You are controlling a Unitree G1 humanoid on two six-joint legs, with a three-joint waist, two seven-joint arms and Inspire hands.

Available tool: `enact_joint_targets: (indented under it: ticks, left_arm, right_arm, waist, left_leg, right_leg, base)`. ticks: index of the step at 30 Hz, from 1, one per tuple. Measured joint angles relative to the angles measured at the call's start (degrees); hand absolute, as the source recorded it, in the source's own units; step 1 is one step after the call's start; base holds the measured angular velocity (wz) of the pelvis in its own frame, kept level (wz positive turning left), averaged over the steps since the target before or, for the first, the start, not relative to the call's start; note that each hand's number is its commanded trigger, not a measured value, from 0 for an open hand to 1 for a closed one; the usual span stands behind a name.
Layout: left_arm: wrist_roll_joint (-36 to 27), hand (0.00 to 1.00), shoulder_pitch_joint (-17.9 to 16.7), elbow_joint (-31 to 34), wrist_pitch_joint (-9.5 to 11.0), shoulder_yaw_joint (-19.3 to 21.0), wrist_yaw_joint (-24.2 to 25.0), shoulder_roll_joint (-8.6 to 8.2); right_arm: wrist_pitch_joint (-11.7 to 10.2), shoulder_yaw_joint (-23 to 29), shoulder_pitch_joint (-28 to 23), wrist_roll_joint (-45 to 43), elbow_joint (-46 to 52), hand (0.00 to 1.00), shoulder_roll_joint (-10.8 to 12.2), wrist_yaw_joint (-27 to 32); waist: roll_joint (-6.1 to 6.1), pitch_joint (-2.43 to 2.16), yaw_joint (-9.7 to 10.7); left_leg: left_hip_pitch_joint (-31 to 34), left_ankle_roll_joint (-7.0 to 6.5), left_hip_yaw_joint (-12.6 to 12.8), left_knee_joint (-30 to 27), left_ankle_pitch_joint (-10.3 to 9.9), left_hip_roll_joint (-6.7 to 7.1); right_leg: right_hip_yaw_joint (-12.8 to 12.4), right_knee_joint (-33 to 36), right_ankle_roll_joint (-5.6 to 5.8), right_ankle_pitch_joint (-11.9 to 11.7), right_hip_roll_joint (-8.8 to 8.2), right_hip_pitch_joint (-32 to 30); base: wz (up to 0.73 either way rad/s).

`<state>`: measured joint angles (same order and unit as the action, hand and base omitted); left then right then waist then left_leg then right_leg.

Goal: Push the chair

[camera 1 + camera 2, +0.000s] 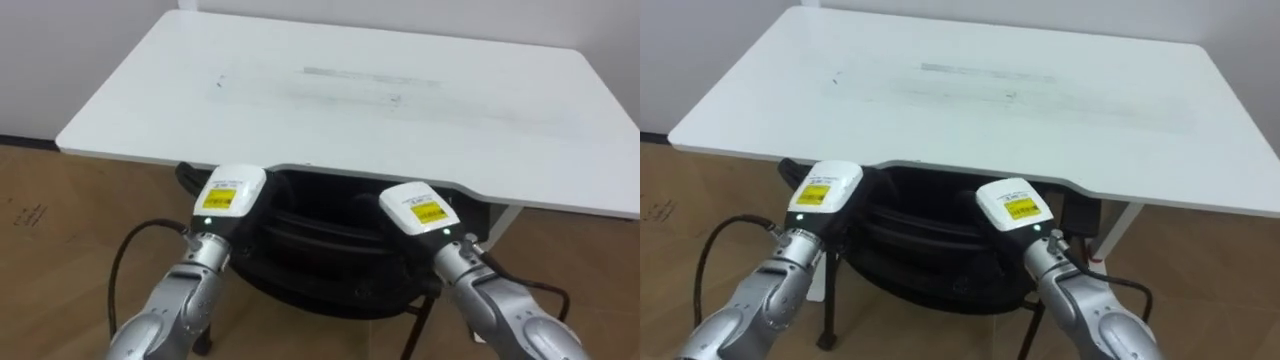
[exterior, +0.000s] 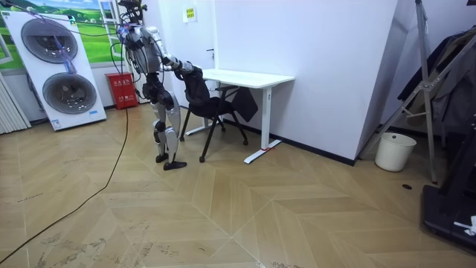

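Left hand (image 1: 232, 195) and right hand (image 1: 418, 208) sit side by side on the top edge of the chair (image 1: 320, 255) backrest, white backs up, each with a yellow label. Whether either hand is wide or clamped: cannot tell, the front of each drops behind the backrest rim. Hands are apart, with the chair's middle between them.

Chair is black, with a curved backrest, a dark padded seat and thin dark metal legs. It is directly ahead of and below both hands. The seat is tucked partly under the near edge of the desk (image 1: 380, 100), at the shallow curved cutout in that edge.

Desk top is white, flat and smooth, with rounded corners and faint grey scuffs across the middle. A white leg shows under its right corner.

Seen from the room, the robot stands upright behind the chair, on the room view's left of the desk, both arms held forward to the backrest. The desk's far edge is close to the white wall. The floor (image 2: 223, 216) is herringbone wood planks.

Further off, a white panel with two round drum doors (image 2: 59, 71) stands at the room view's left, with a red box (image 2: 123, 91) low by the wall beside it. A white bucket (image 2: 393, 151) is on the floor at the room view's right; its contents cannot be told. A dark rack (image 2: 446, 89) is past it.
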<state>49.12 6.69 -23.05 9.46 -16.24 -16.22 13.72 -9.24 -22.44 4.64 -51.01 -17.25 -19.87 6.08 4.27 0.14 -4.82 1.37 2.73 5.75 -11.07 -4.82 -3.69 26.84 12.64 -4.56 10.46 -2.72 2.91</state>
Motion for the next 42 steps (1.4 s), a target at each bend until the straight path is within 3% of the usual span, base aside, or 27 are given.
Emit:
enact_joint_targets:
  ticks: [2, 5, 7, 9, 11, 13, 14, 15, 16, 17, 18, 21, 24, 25, 27, 30, 34, 36, 42]
  left_arm:
    - [-4.2, 0.0, -2.1, 1.8, 2.2, 3.3, -1.2, -0.35]
    - [-10.4, 0.0, -5.7, 4.9, 2.3, 11.7, -5.5, -1.26]
    - [-15.0, 0.0, -7.9, 6.8, 2.7, 16.4, -8.8, -1.65]
    - [-22.8, 0.0, -9.2, 8.1, 4.0, 21.0, -14.3, -2.34]
    - [-32.1, 0.0, -10.1, 10.2, 6.9, 28.9, -21.7, -3.49]
    - [-39.5, 0.0, -12.5, 9.9, 9.2, 33.5, -26.1, -3.5]
    - [-44.5, 0.0, -15.6, 8.7, 10.0, 35.4, -28.2, -3.62]
    - [-47.0, 0.0, -17.2, 7.3, 10.4, 35.8, -29.1, -3.68]
    - [-52.5, 0.0, -20.1, 4.2, 10.6, 36.1, -30.3, -3.88]
    - [-57.5, 0.0, -23.1, 1.4, 10.4, 36.3, -30.8, -4.09]
    - [-61.9, 0.0, -25.5, -0.9, 10.4, 36.4, -31.1, -4.05]
    - [-70.7, 0.0, -29.3, -10.1, 10.2, 36.0, -31.5, -4.01]
    - [-75.3, 0.0, -31.9, -18.2, 8.2, 33.4, -29.1, -4.34]
    - [-76.6, 0.0, -32.5, -23.6, 7.5, 33.0, -27.1, -4.43]
    - [-77.1, 0.0, -32.7, -30.8, 6.1, 33.1, -23.9, -4.52]
    - [-75.9, 0.0, -32.7, -39.4, 3.4, 34.1, -15.9, -4.86]
    - [-75.6, 0.0, -31.5, -44.4, -0.5, 33.7, -8.2, -4.95]
    - [-73.7, 0.0, -30.2, -46.6, -4.2, 32.6, -3.6, -5.25]
    - [-66.2, 0.0, -25.5, -47.7, -10.7, 27.3, 3.6, -5.85]
  right_arm:
    - [-3.2, 4.3, -2.8, 4.0, 0.4, 0.0, 0.8, 2.5]
    - [-6.4, 10.3, -8.0, 5.8, 2.6, 0.0, 2.3, 6.0]
    - [-8.0, 12.8, -10.2, 5.8, 3.9, 0.0, 2.3, 7.1]
    - [-10.1, 15.3, -13.2, 6.7, 4.9, 0.0, 2.2, 8.6]
    - [-12.7, 19.2, -17.5, 12.8, 5.0, 0.0, 2.2, 10.5]
    - [-12.4, 22.4, -21.4, 19.0, 5.0, 0.0, 2.4, 13.3]
    - [-11.8, 26.9, -22.9, 25.6, 5.0, 0.0, 3.9, 17.0]
    - [-11.4, 29.7, -22.9, 30.0, 5.0, 0.0, 4.7, 19.2]
    - [-11.2, 35.7, -22.3, 38.9, 5.1, 0.0, 6.1, 24.0]
    - [-10.8, 41.6, -22.0, 47.5, 5.1, 0.0, 6.8, 28.1]
    - [-10.7, 45.8, -23.1, 55.6, 4.5, 0.0, 7.3, 31.1]
    - [-10.3, 49.6, -26.7, 71.0, -6.2, 0.0, 8.3, 33.1]
    - [-7.5, 49.5, -30.2, 80.6, -15.8, 0.0, 11.5, 30.4]
    - [-6.3, 49.6, -31.1, 83.8, -22.3, 0.0, 12.8, 28.7]
    - [-3.3, 49.5, -31.6, 85.8, -31.1, 0.0, 13.7, 25.8]
    - [0.1, 48.5, -31.5, 84.4, -44.8, 0.0, 13.5, 18.1]
    - [4.4, 45.1, -29.1, 79.7, -52.9, 0.0, 13.6, 12.0]
    - [6.8, 43.5, -27.0, 76.4, -55.9, 0.0, 13.3, 9.4]
    - [11.9, 40.2, -21.1, 71.5, -56.6, 0.0, 13.0, 7.5]
  waist:
    - [-0.08, 0.09, 0.1]
    - [-0.6, 0.42, 0.5]
    - [-0.83, 0.34, 0.6]
    - [-0.81, 0.34, 1.4]
    - [-1.19, 0.2, 1.9]
    - [-1.93, 0.13, 2.8]
    - [-2.85, -0.23, 3.3]
    - [-2.9, -0.25, 3.6]
    - [-4.0, -0.79, 4.1]
    - [-4.44, -0.72, 4.3]
    - [-4.52, -0.61, 4.5]
    - [-3.11, -0.7, 5.0]
    - [-2.65, -0.75, 6.3]
    - [-2.82, -0.82, 6.7]
    - [-3.05, -0.73, 6.9]
    - [-4.98, -0.7, 7.6]
    - [-5.05, -0.69, 8.2]
    - [-4.85, -0.64, 8.9]
    - [-4.8, -0.54, 9.3]
  left_leg:
    - [0.0, -0.01, -0.1, 0.0, 0.0, 0.03]
    - [0.3, -0.06, 0.1, -0.3, 0.0, -0.01]
    - [0.7, -0.12, 0.2, -0.3, 0.0, 0.1]
    - [0.8, -0.26, -0.1, -0.3, 0.1, 0.31]
    - [-0.2, -0.38, 0.7, 0.6, 0.0, 0.5]
    - [-2.0, -0.65, 1.3, 1.8, -0.2, 0.69]
    - [-2.7, -0.94, 1.9, 2.1, -0.5, 0.91]
    - [-2.9, -1.06, 2.3, 2.2, -0.7, 0.99]
    - [-3.3, -1.3, 3.1, 2.4, -1.0, 1.14]
    - [-3.6, -1.4, 3.6, 2.4, -1.5, 1.17]
    - [-3.7, -1.38, 3.6, 2.2, -1.9, 1.17]
    - [-3.8, -1.08, 3.5, 1.7, -2.9, 0.98]
    - [-3.4, -1.03, 3.4, 1.4, -3.8, 0.88]
    - [-3.6, -1.05, 3.5, 1.5, -4.2, 0.95]
    - [-4.1, -1.09, 3.6, 1.6, -4.7, 1.02]
    - [-5.1, -1.36, 5.1, 1.7, -5.5, 1.12]
    - [-6.5, -1.49, 5.7, 2.4, -5.7, 1.34]
    - [-7.0, -1.67, 5.6, 2.2, -6.1, 1.36]
    - [-7.0, -1.97, 5.6, 1.9, -6.3, 1.48]
  right_leg:
    - [-0.1, 0.0, -0.09, -0.1, 0.02, 0.0]
    - [0.0, 0.0, 0.03, -0.1, -0.05, -0.2]
    - [-0.2, 0.2, 0.37, 0.1, -0.17, -1.0]
    - [0.1, 0.0, 0.2, -0.1, -0.27, -1.0]
    - [-0.7, -0.1, 0.58, -0.1, -0.46, -0.6]
    - [-1.1, -0.7, 1.11, 0.0, -0.59, 0.9]
    - [-1.7, -0.7, 1.47, 0.2, -0.74, 1.3]
    - [-2.1, -0.6, 1.65, 0.3, -0.87, 1.2]
    - [-2.9, -0.3, 2.04, 0.4, -1.03, 0.9]
    - [-3.4, -0.5, 2.41, 0.6, -1.05, 0.7]
    - [-3.4, -0.8, 2.88, 0.8, -0.99, 0.9]
    - [-3.3, -1.3, 2.56, 0.8, -0.67, 1.5]
    - [-3.1, -2.0, 2.75, 0.8, -0.46, 2.2]
    - [-3.2, -2.1, 2.95, 0.9, -0.43, 2.4]
    - [-3.8, -2.1, 3.28, 1.2, -0.48, 2.7]
    - [-5.7, -1.8, 3.82, 1.5, -0.6, 2.7]
    - [-6.5, -2.1, 4.12, 1.7, -0.75, 3.4]
    - [-6.4, -2.1, 4.37, 1.9, -0.9, 4.0]
    - [-6.5, -2.0, 4.62, 1.8, -1.15, 4.0]
  base:
    - [0.0]
    - [0.0]
    - [0.02]
    - [0.03]
    - [-0.15]
    - [-0.17]
    - [-0.19]
    - [-0.28]
    - [-0.3]
    - [-0.24]
    - [-0.1]
    - [0.0]
    - [0.03]
    - [-0.08]
    - [-0.13]
    - [-0.24]
    - [-0.11]
    - [0.0]
    - [0.0]
